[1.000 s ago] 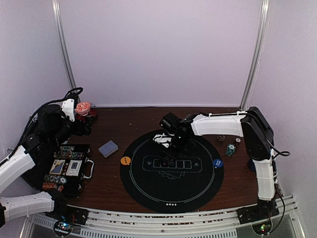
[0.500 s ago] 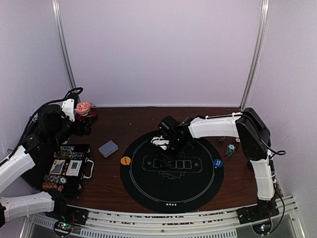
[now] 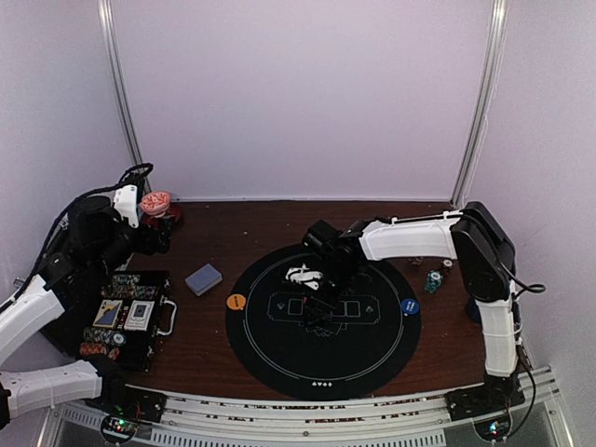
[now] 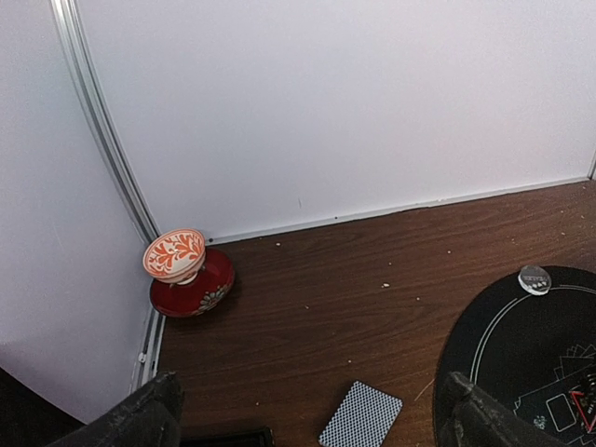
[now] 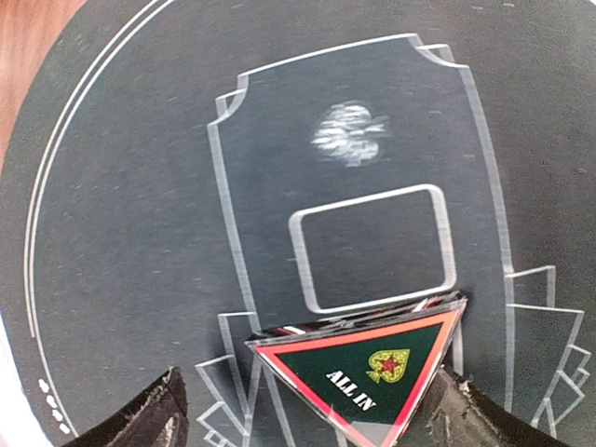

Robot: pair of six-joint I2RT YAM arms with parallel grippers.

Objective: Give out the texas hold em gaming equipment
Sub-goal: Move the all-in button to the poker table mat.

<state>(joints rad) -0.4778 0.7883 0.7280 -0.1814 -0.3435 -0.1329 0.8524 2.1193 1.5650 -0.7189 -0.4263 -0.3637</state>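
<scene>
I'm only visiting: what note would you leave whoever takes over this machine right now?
Left gripper: jaws open, empty.
Right gripper: jaws open either side of the red triangle marker, at the round black mat's centre.
Done: orange round button and blue round button at the mat's edges.
Left: grey-blue card deck and striped poker chips, off the mat.

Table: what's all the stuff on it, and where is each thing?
mat: one, black, round, table middle.
red triangle marker: one, on the mat.
orange button: one, mat's left edge.
blue button: one, mat's right edge.
white disc: one, mat's far side.
card deck: one, grey-blue, left of mat.
poker chips: a few, greenish, right of mat.
case: one, black, far left.
cup on saucer: one, red-and-white, far left corner.
left end effector: one, black, open, far left.
right end effector: one, black, open, over the triangle.
</scene>
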